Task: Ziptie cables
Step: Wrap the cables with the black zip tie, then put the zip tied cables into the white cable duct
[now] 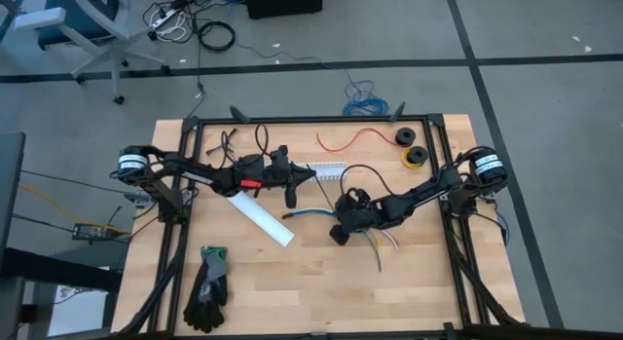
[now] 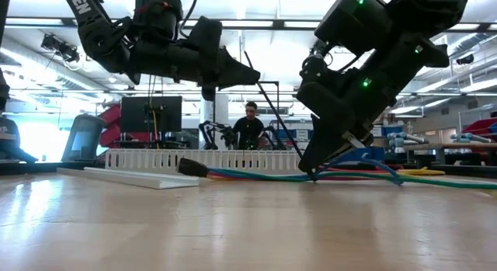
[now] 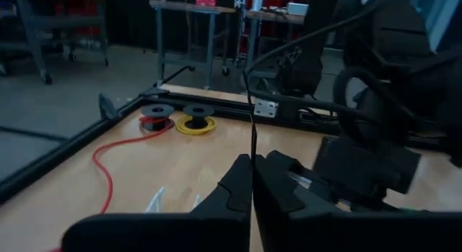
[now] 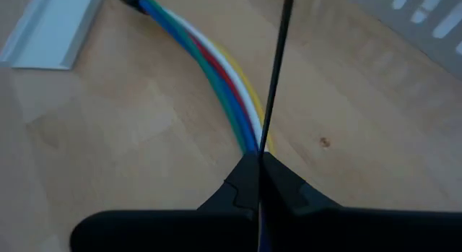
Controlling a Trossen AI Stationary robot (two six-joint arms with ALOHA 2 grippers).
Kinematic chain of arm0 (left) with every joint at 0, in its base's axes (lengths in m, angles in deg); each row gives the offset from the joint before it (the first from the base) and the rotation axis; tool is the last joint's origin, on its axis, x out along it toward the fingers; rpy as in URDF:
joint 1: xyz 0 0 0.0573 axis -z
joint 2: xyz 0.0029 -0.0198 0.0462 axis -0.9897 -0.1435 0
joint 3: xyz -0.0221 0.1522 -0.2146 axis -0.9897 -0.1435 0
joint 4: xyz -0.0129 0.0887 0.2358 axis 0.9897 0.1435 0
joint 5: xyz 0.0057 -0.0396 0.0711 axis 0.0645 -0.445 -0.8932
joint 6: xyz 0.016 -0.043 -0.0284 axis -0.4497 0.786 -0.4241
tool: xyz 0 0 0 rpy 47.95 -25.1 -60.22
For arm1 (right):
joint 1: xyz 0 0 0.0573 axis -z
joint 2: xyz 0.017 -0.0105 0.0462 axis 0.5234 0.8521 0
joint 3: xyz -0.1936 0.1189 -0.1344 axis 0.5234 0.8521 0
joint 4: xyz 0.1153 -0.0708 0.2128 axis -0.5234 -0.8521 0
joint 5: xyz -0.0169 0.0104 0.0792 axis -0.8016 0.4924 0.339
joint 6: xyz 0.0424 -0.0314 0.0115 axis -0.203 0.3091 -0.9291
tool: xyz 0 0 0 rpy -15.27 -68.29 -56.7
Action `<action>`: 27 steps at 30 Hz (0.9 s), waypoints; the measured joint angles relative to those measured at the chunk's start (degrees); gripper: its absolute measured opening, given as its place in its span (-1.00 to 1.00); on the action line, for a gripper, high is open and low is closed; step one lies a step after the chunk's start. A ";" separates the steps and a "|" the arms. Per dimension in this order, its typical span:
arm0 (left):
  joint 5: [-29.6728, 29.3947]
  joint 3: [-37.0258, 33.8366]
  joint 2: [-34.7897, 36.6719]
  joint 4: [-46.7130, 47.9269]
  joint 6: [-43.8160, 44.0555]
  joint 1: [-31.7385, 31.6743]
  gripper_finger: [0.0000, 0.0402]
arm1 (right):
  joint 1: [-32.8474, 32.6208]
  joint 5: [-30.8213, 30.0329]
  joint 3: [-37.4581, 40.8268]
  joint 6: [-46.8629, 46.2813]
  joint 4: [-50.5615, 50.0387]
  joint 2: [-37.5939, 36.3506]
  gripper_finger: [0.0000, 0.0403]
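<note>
The cables point(image 4: 216, 64) are a bundle of blue, green, red, white and yellow wires lying flat on the table point(image 1: 292, 282), also seen as cables point(image 2: 248, 175) with a dark-sleeved end point(image 2: 190, 167). A thin black zip tie point(image 2: 283, 123) runs slanting between my two grippers. My left gripper point(image 3: 253, 169) is shut on its upper end, raised above the table. My right gripper point(image 4: 260, 165) is shut on its lower end, down at the bundle point(image 1: 304, 213). My left gripper pinches the zip tie point(image 3: 253, 133) between its two shut fingers; the strip stands out past the fingertips. The held end is lifted clear of the table, and the strip slants down toward the right gripper. My right gripper pinches the zip tie point(image 4: 276, 79) between its shut fingers, coming slanting down from above. Its tips sit right over the middle of the bundle point(image 4: 245, 129), across the wires. Whether the fingers also touch the wires I cannot tell.
A white channel cover point(image 1: 261, 215) lies left of the cables and a slotted white channel point(image 1: 326, 170) behind them. A red wire point(image 1: 350, 137), a black spool point(image 1: 404, 136) and a yellow spool point(image 1: 416, 157) lie near the far edge. Gloves point(image 1: 207, 282) lie near left.
</note>
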 joint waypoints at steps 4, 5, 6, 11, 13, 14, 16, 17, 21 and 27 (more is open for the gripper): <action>-0.22 0.22 0.03 1.10 2.92 -0.18 -0.77 | -0.09 0.67 0.02 0.90 0.46 0.07 -1.00; -0.09 0.22 0.03 1.34 2.92 -0.18 -0.73 | -0.09 0.79 0.02 0.88 0.46 0.08 -1.00; 0.14 0.20 0.02 1.52 2.98 -0.13 -0.69 | -0.09 0.96 0.02 0.88 0.50 0.06 -1.00; 1.58 0.17 -0.02 2.18 4.17 0.16 -0.45 | -0.07 1.15 0.00 0.69 0.66 -0.24 -0.99; 1.78 0.15 -0.05 2.84 4.18 0.16 -0.36 | -0.04 1.13 0.00 0.66 0.72 -0.76 -0.96; 1.92 0.15 -0.05 3.28 4.17 0.16 -0.32 | -0.04 1.13 -0.03 0.69 0.70 -1.14 -0.93; 2.28 0.13 -0.10 3.85 4.14 0.18 -0.27 | -0.04 1.12 0.02 0.79 0.25 -2.00 -0.88; 2.68 0.11 -0.10 4.02 4.01 0.19 -0.25 | -0.02 1.05 0.02 1.12 0.17 -2.51 -0.85; 5.22 0.09 -0.13 4.03 4.17 0.26 -0.23 | 0.00 0.59 0.00 2.41 -0.22 -5.79 -0.73; 9.33 0.04 -0.21 10.02 3.91 1.84 -0.24 | 0.00 0.21 -0.11 4.62 -5.45 -12.10 -0.59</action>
